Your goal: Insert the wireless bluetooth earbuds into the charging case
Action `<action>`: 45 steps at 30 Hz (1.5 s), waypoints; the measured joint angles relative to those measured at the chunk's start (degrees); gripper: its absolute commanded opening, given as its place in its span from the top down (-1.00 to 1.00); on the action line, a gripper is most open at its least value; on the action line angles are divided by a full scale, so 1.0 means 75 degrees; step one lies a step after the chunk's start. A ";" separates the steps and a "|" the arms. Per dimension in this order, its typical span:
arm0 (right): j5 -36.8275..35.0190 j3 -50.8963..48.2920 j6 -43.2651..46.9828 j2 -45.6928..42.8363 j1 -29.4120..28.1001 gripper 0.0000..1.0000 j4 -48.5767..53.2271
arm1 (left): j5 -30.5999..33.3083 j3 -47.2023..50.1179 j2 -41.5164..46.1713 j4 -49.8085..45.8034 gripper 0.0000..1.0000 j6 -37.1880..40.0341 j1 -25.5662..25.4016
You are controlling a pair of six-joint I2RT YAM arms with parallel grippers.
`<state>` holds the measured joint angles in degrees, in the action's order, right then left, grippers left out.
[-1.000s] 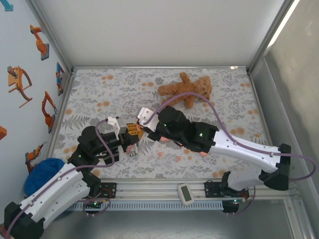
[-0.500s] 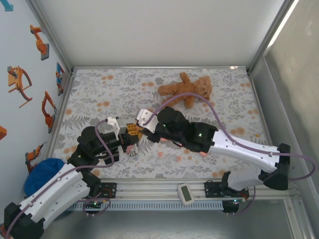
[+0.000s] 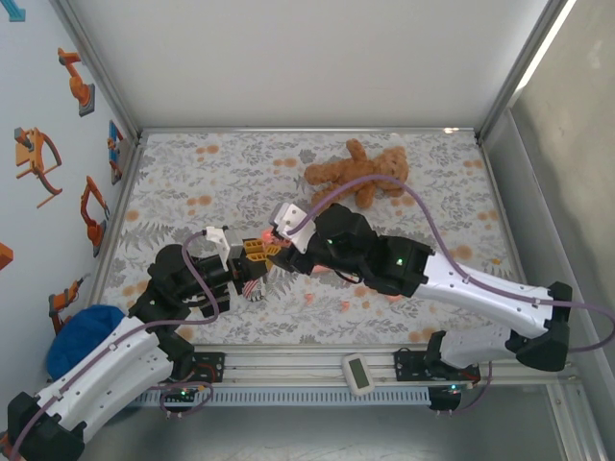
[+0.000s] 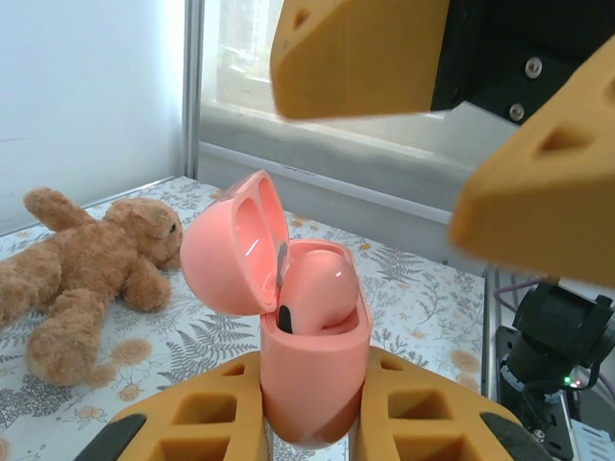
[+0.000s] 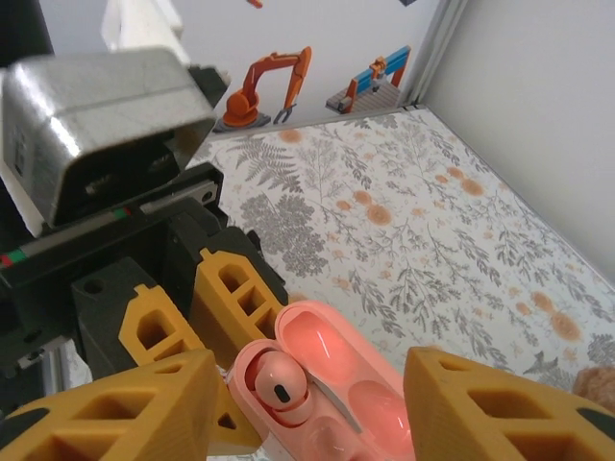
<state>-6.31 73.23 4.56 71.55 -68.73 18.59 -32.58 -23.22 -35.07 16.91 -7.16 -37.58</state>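
Progress: the charging case [image 4: 312,379] stands upright, clamped between the fingers of the left gripper [image 4: 312,423], left of centre above the table [image 3: 192,173]; its lid [image 4: 231,252] is hinged open. One earbud [image 4: 322,286] sits in the case and looks fully seated; that insertion is judged done. The right gripper [image 5: 303,408] hovers just above the case, jaws spread, nothing between them; released. Outstanding: the neighbouring socket appears vacant, though this is uncertain; a second earbud would need fetching.

Views: the left wrist view gives the side profile, namely lid angle and how deep the bud sits; the right wrist view looks down into the sockets; the top view gives the layout, both grippers meeting near the left arm, teddy bear [image 3: 360,173] just beyond; there, loose earbuds cannot be told from the orange print.
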 measured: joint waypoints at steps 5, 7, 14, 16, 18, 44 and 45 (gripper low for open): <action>-0.0152 0.0003 -0.0312 -0.0478 0.0000 -0.35 -0.0006 | 0.0003 0.0000 0.0035 -0.0015 0.94 0.0000 0.0000; -0.0256 0.0000 -0.0423 -0.0618 0.0000 -0.45 -0.0006 | 0.0003 0.0000 0.0055 -0.0035 0.94 0.0000 0.0000; -0.0743 -0.0192 -0.0816 -0.1005 0.0000 -0.93 -0.0003 | 0.0006 0.0000 0.0131 -0.0055 0.93 0.0000 0.0000; -0.0930 -0.0326 -0.0930 -0.1131 0.0000 -0.99 -0.0009 | 0.0015 0.0000 0.0169 -0.0117 0.94 0.0003 0.0000; -0.1090 -0.0484 -0.1046 -0.1256 0.0000 -0.99 -0.0003 | 0.0029 0.0000 0.0204 -0.0175 0.94 0.0003 0.0000; -0.1113 -0.3010 -0.3739 -0.2203 0.0664 -0.98 0.0484 | 0.0178 0.0000 0.0836 -0.0889 0.94 0.0064 0.0000; -0.1110 -0.3127 -0.3891 -0.2157 0.0662 -0.98 0.0539 | 0.0189 0.0000 0.0857 -0.0918 0.94 0.0064 0.0000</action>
<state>-14.63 49.78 -24.62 55.37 -63.77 22.63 -31.16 -23.22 -28.64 10.02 -6.68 -37.58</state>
